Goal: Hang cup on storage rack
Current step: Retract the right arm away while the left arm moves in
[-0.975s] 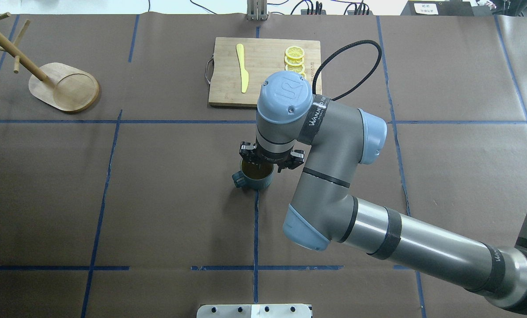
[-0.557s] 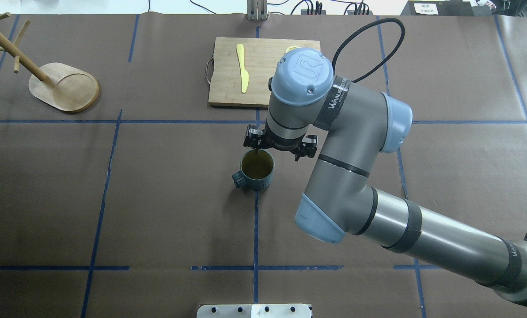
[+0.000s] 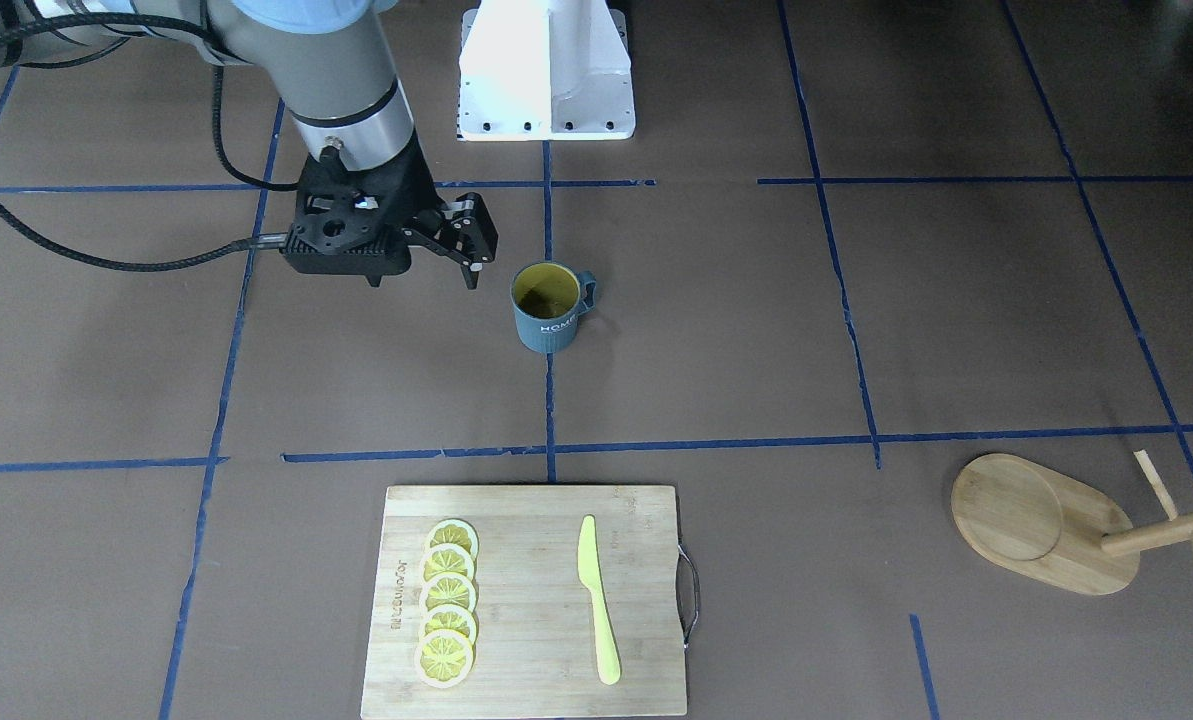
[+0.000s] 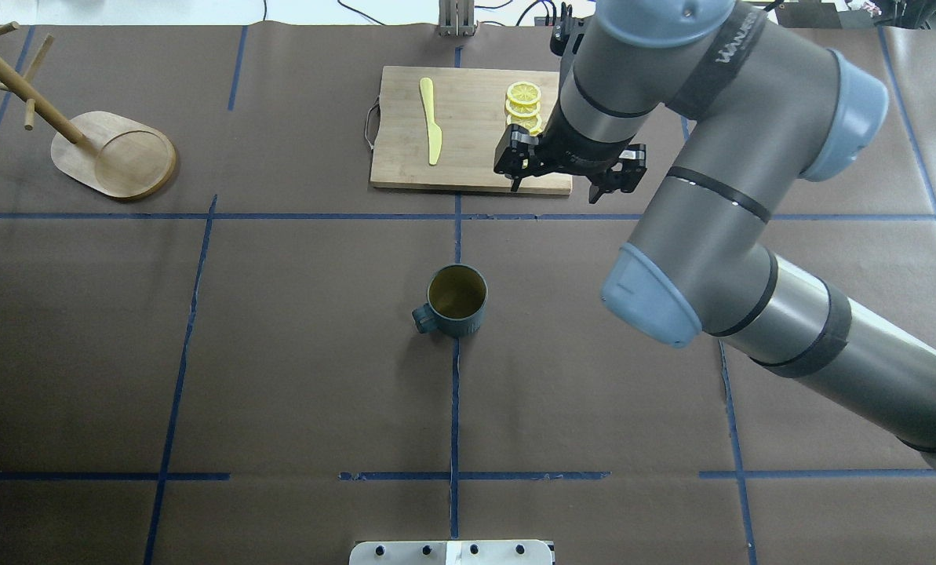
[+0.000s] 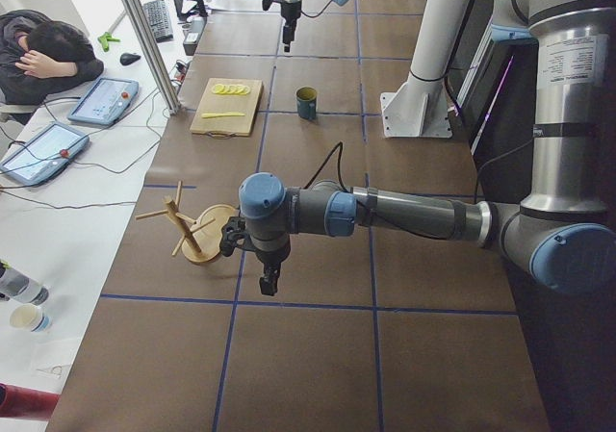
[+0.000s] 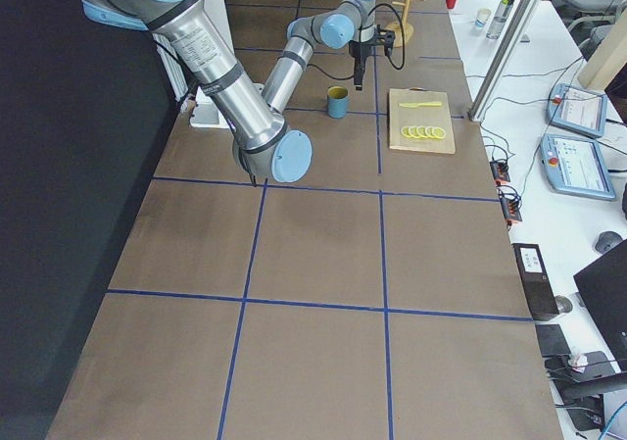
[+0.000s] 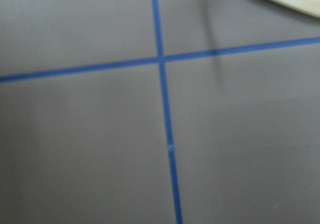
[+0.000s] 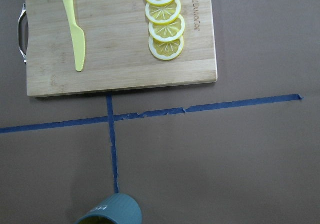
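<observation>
The cup (image 4: 457,300) stands upright mid-table, yellow inside showing and handle toward the robot's left; it also shows in the front view (image 3: 548,308) and at the right wrist view's bottom edge (image 8: 112,211). The storage rack (image 4: 114,153) stands at the far left, post leaning, with nothing on its pegs (image 3: 1041,525). My right gripper (image 4: 554,188) hangs open and empty, raised above the table, apart from the cup (image 3: 422,275). My left gripper (image 5: 269,280) points down near the rack, shown only in the exterior left view, and it is open.
A wooden cutting board (image 4: 397,133) lies at the far middle with a yellow knife (image 4: 430,122) and lemon slices (image 4: 523,106). Blue tape lines grid the brown table cover. The left wrist view shows a tape cross (image 7: 161,59) and the edge of the rack's base.
My right gripper was down at the cup's far rim. It has risen and drawn away toward the cutting board. The cup stays where it was.
</observation>
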